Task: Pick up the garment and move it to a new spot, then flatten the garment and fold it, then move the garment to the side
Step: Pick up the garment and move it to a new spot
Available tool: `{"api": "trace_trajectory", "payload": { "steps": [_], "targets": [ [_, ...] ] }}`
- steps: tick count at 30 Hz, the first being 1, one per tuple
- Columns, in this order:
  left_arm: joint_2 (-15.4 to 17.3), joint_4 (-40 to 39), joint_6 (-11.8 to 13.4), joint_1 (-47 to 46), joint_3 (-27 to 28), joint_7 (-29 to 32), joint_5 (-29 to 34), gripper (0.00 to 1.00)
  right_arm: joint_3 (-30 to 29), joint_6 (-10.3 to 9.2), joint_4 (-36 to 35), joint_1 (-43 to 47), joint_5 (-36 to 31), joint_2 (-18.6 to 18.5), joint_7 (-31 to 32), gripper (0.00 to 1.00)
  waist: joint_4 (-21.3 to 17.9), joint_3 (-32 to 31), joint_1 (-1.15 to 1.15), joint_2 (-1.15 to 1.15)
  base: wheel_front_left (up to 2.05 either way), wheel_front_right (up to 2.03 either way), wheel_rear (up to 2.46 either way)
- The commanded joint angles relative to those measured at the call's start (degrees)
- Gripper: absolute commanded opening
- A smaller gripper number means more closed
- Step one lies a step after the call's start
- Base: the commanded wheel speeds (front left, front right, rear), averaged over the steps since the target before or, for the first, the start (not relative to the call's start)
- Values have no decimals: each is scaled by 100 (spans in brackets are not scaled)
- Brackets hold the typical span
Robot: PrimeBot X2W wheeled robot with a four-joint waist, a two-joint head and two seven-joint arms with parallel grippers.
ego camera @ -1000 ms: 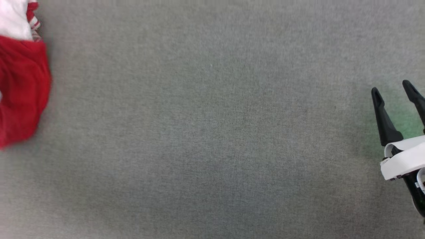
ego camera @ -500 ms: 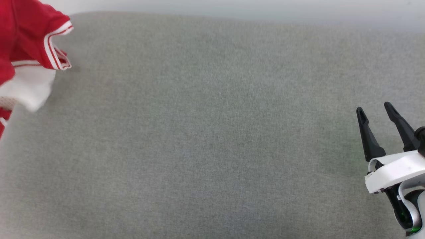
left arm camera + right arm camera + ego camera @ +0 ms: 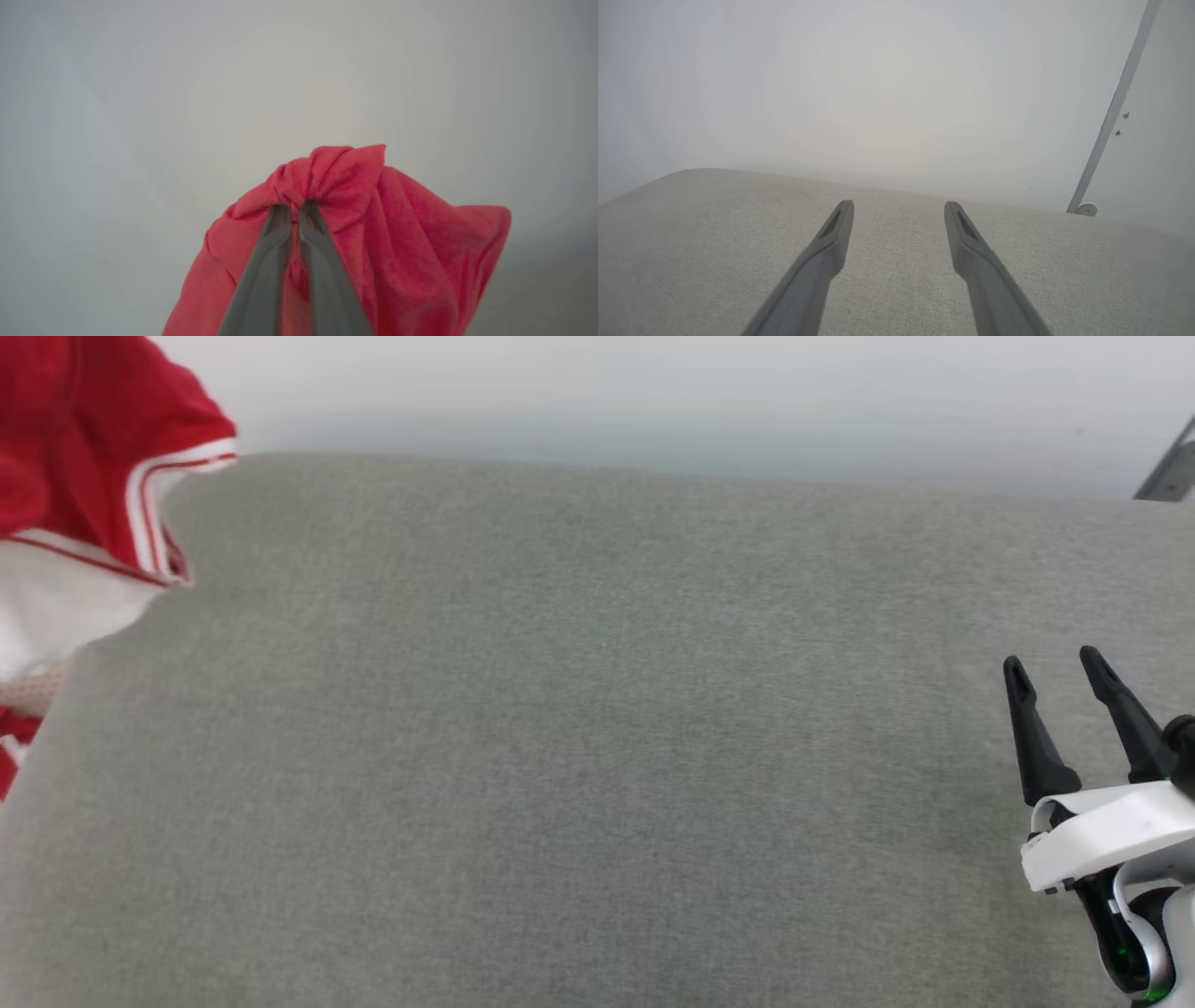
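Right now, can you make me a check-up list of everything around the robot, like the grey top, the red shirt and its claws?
Surface: grey fabric surface, bare across the middle.
Job's things: garment, red with a white sleeve, lifted and bunched at the robot's left.
Clutter: nothing seen.
Grippers: left gripper shut on a fold of the garment; right gripper open, holding nothing, over the right side of the surface.
Cables: nothing seen.
Surroundings: pale wall behind; grey rail slanting down it at the right.
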Motion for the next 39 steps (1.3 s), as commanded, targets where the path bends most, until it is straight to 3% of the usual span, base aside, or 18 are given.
{"api": "trace_trajectory", "payload": {
  "steps": [1, 6, 12, 20, 31, 39],
  "targets": [
    [60, -444, 123, 224, 39, 215, -109, 0, -68, -8, 48, 54, 2, 5, -59, 100, -169, -111, 0, 0, 0, 0, 0],
    [104, -1400, 359, 598, 87, 682, -308, 0, -206, -8, 129, 59, -32, -7, -106, 100, -379, -179, 0, 0, 0, 0, 0],
    [-25, -2920, 922, 1104, 24, 1331, -447, 0, -459, -8, 243, 78, -112, 0, -162, 100, -756, -207, 0, 0, 0, 0, 0],
    [-349, -4099, 1242, 1221, -294, 1884, -501, 0, -701, -8, 383, 37, -188, 66, -248, 100, -1277, -124, 0, 0, 0, 0, 0],
    [-1254, -4504, 1275, 1325, -1285, 2324, -562, 0, -784, -8, 605, -40, -148, 254, -445, 100, -1668, 136, 0, 0, 0, 0, 0],
    [-1681, -4014, 1049, 1882, -2082, 2437, -666, 0, -605, -8, 852, -111, -101, 404, -578, 100, -1794, 311, 0, 0, 0, 0, 0]
  ]
}}
